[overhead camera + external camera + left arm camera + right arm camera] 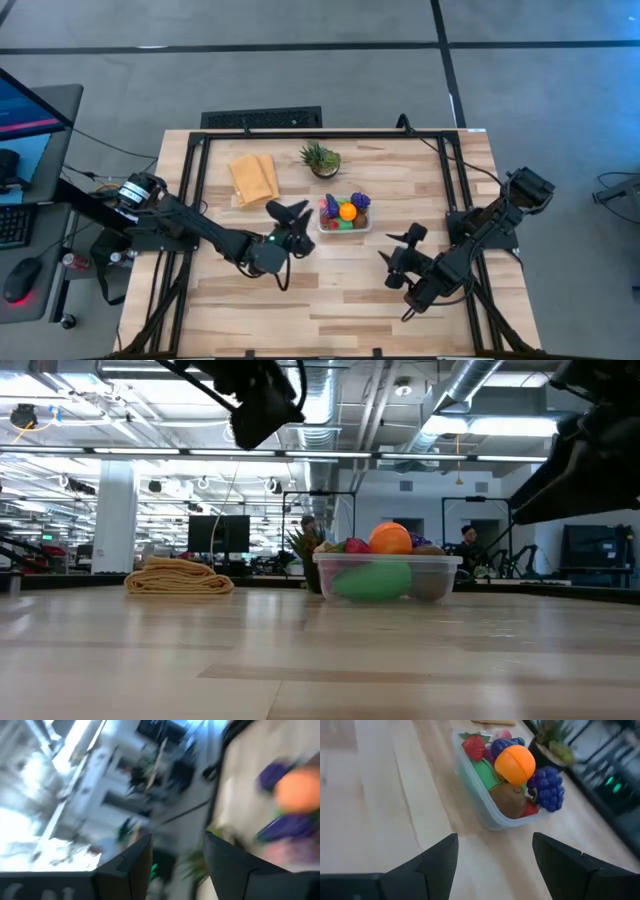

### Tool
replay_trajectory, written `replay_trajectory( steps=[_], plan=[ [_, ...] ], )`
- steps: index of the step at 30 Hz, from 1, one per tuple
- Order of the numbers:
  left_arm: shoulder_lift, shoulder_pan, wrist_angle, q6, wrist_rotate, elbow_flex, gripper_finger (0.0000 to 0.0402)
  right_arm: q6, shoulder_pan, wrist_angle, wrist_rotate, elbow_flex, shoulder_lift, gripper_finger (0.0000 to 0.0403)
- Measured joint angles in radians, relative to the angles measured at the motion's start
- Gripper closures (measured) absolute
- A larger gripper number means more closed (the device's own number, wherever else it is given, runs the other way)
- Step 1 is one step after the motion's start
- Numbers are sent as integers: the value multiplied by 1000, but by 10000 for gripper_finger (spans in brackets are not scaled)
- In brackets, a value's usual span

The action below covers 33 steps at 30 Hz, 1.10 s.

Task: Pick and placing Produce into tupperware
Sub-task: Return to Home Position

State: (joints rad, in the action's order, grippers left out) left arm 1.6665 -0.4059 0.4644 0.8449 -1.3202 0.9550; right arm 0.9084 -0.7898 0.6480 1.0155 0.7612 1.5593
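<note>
Produce count: no loose piece shows on the table (pixel 340 300) in the high view. Everything visible sits in the tupperware (pixel 476 796), which stands near the table's middle, between the two grippers and just in front of the potted plant (pixel 321 159).

Contents per right wrist view:
- an orange fruit (pixel 515 764) on top of the heap
- purple grapes (pixel 547 787) hanging over the far rim
- a red strawberry (pixel 474 746) at one end
- a brown piece (pixel 509 802) against the clear wall
- a green piece (pixel 487 775) underneath

The heap rises above the rim. The low view confirms it, with the orange fruit well above the container's edge.

Left gripper (pixel 297 228): beside the container on its left, raised off the table per the low view. Its fingers are spread with nothing between them.

Right gripper (pixel 397 250): near the container on the front-right side, pointing at it. Its fingers are also parted and empty.

The folded cloth (pixel 253 178) lies apart at the back left, untouched by either arm.

Assessment: the filling appears complete, with no produce outside the container as far as these views reach. Pieces buried under the heap cannot be counted, so the total is unconfirmed. What seems left is only to bring both arms to rest. The one risk noted is the grapes perched on the rim, which a passing finger could knock loose.
</note>
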Motion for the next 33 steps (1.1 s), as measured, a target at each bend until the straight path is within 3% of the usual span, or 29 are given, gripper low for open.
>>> replay_trajectory(
  steps=[3, 6, 13, 21, 26, 30, 33],
  plan=[
    [0, -7, -2, 46, -134, 0, 236, -169, 2, 26, 2, 0, 0, 152],
    [0, -19, -3, -58, -117, 0, 236, -232, 3, 33, 3, 0, 0, 152],
    [-102, 20, -32, -232, 462, -18, 236, -243, 14, -80, 6, 0, 0, 152],
    [-302, 205, -77, -440, 995, -132, 236, -519, 13, -294, 3, 0, -49, 152],
    [-422, 289, -18, -493, 1166, -232, 236, -632, 13, -346, -33, 1, -148, 152],
    [-522, 322, 55, -515, 1205, -335, 236, -765, 24, -410, -58, 0, -228, 152],
    [-600, 334, 109, -535, 1210, -413, 236, -899, 57, -478, -142, 0, -282, 152]
  ],
)
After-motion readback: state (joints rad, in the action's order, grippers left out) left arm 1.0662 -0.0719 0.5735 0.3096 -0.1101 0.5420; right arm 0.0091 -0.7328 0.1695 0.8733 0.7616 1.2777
